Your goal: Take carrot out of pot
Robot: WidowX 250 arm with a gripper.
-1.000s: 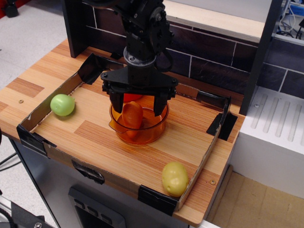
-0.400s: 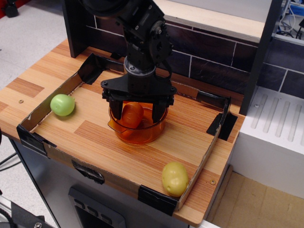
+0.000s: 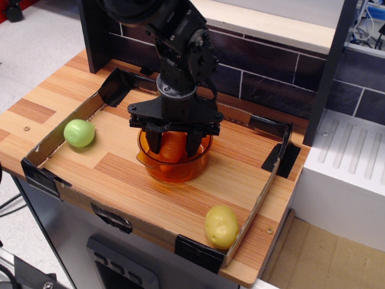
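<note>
While the arm reaches down from the top centre of the frame, I see its jaws [image 3: 173,139] lowered inside the pot [image 3: 174,164], one finger on each side of the carrot [image 3: 173,146]. The two dark fingers sit close against the carrot's flanks and look clenched on it, though I cannot make out the contact itself through the translucent wall. The carrot stands roughly upright within the pot, its upper part level with the rim. The pot rests on the wooden surface [image 3: 234,174] near the middle of the frame, inside a low cardboard border [image 3: 60,129]. A green ball [image 3: 79,133] lies at the left, well apart; a yellow toy [image 3: 221,226] sits lower right.
</note>
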